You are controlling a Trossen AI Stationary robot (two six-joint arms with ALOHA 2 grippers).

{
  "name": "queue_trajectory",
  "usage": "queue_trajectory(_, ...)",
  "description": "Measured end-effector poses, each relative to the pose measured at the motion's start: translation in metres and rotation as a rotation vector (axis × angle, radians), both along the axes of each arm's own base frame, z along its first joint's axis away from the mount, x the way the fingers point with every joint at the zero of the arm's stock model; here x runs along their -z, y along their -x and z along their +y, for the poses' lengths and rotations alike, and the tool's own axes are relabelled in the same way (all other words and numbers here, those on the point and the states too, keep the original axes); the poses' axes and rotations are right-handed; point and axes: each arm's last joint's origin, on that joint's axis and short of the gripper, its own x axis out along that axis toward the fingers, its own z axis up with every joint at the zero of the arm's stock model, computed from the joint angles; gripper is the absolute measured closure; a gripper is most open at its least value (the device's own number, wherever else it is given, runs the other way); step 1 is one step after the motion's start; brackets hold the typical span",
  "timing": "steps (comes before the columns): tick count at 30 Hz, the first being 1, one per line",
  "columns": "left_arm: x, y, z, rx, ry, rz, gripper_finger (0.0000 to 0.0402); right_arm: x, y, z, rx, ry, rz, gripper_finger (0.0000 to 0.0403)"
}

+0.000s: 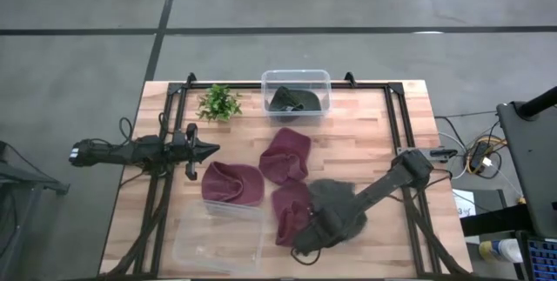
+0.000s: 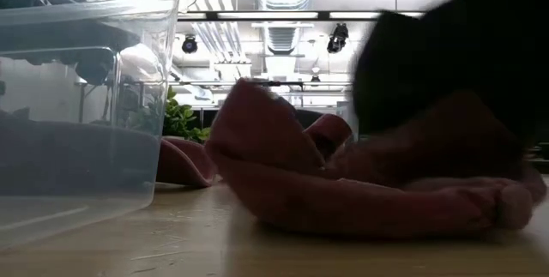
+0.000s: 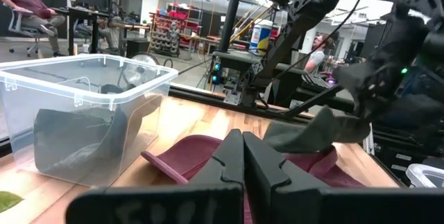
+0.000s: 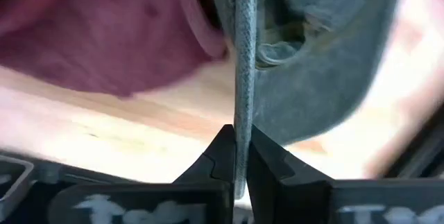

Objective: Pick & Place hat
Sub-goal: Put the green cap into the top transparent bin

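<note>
Two dark fingers of the right pincer [image 4: 238, 156] pinch the thin brim of a soft grey-green hat [image 1: 335, 201], at about 5 o'clock on the wooden plank surface [image 1: 365, 116]. Three limp maroon hats [image 1: 285, 155] lie crumpled beside it. Clear plastic bins sit at 12 [image 1: 296, 95] and 7 o'clock [image 1: 218, 237]. At 9 o'clock, the left pincer [image 1: 211, 150] waits, fingers pressed together.

Right claw [image 1: 306, 239] hidden under own arm; grey hat [image 2: 455, 71] blurred, cut off.
</note>
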Motion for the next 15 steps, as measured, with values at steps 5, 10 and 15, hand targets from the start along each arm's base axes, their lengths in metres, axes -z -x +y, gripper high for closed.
queue_trajectory(5,0.000,0.000,0.000,0.000,0.000,0.001,0.0402,-0.019,-0.004,-0.003,-0.112,0.054,-0.113,0.0391)
queue_trajectory(10,0.000,0.000,0.000,0.000,0.000,0.001,0.0402,-0.036,-0.011,-0.009,-0.254,0.111,-0.213,0.0391)
queue_trajectory(15,0.000,0.000,0.000,0.000,0.000,0.001,0.0402,-0.044,-0.019,-0.025,-0.375,0.151,-0.236,0.0390)
